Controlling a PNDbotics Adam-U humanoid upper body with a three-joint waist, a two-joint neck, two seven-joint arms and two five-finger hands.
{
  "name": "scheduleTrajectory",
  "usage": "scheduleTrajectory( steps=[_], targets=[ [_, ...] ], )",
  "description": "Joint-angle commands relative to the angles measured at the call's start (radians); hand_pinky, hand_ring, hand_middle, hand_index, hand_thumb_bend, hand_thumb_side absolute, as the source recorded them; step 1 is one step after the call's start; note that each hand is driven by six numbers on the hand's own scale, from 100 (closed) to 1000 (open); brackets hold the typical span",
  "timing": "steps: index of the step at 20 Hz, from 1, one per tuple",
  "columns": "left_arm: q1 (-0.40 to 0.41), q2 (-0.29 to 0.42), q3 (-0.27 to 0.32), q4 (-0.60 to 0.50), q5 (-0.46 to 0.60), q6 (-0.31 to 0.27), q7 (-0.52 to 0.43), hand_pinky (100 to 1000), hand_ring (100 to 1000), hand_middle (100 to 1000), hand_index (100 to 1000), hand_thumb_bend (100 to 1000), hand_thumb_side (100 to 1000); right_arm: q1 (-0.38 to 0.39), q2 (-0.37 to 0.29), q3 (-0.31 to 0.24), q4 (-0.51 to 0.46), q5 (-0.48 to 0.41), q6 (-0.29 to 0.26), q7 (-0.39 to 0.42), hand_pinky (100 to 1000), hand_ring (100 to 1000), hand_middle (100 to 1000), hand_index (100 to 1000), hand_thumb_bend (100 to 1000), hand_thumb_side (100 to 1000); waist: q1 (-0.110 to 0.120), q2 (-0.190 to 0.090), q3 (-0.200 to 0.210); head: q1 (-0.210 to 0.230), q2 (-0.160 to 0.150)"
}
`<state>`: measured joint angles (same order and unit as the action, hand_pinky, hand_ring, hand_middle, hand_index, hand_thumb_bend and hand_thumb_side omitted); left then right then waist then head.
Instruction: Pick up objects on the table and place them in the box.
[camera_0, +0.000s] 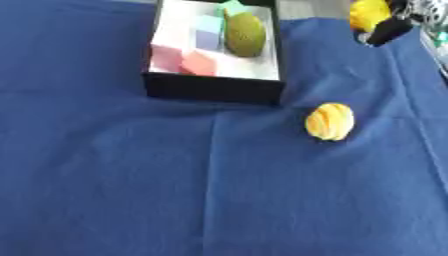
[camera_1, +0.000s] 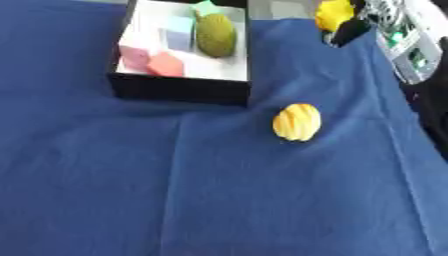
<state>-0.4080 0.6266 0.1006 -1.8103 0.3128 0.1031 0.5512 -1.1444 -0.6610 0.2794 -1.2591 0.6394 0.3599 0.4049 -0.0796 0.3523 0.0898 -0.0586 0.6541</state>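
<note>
- Left eye view: a yellow ridged bread roll, rounded with lengthwise grooves, lies on the blue cloth (camera_0: 175, 190) over my bench, near the box's (camera_0: 214, 89) front right corner but apart from it.
- The box has black outer walls and a white inside. It holds a green oval fruit (camera_0: 245, 34), a pink block (camera_0: 164, 55), a red block (camera_0: 199, 63), and pale blue and teal pieces at the back.
- Nothing lies between the ridged bread roll and the box.
- Top right: my right robot hand (camera_0: 385, 29), black, shows beside a second yellow object (camera_0: 368, 14). It grips that object; how its fingers sit, I cannot tell.
- Right eye view: same layout; a grey-and-white apparatus (camera_1: 404, 40) shows along the right edge.
- No legible writing in either view.
</note>
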Motion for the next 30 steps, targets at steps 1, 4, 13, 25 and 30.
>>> scheduleTrajectory(
  steps=[1,4,13,25,30],
  targets=[
    [-0.008,0.028,0.009,-0.016,-0.006,-0.001,0.003,766,789,778,807,100,611,-0.076,0.037,0.033,-0.101,0.038,0.005,0.054,813,702,599,726,279,100,0.016,-0.048,0.003,-0.005,0.014],
    [-0.014,0.026,0.013,-0.016,-0.005,0.000,0.016,773,796,778,805,100,599,-0.142,0.132,0.068,-0.083,0.134,-0.006,0.096,812,713,611,727,282,100,0.021,-0.053,0.012,-0.026,0.017],
    [-0.039,0.035,0.023,-0.038,-0.037,-0.006,0.048,778,805,780,802,101,572,-0.172,0.340,0.074,0.151,0.301,-0.063,0.107,814,717,623,732,291,100,0.025,-0.058,0.050,-0.064,0.013],
    [-0.035,0.028,0.017,-0.028,-0.034,0.000,0.036,775,801,777,801,100,578,-0.148,0.360,0.080,0.164,0.343,-0.161,0.104,887,854,806,909,594,216,0.020,-0.058,0.047,-0.051,0.015],
    [-0.026,0.029,0.021,-0.025,-0.034,0.001,0.040,773,799,776,800,100,576,-0.138,0.329,0.065,0.094,0.288,-0.136,0.068,883,842,795,905,554,216,0.021,-0.063,0.037,-0.047,0.022]
  ],
)
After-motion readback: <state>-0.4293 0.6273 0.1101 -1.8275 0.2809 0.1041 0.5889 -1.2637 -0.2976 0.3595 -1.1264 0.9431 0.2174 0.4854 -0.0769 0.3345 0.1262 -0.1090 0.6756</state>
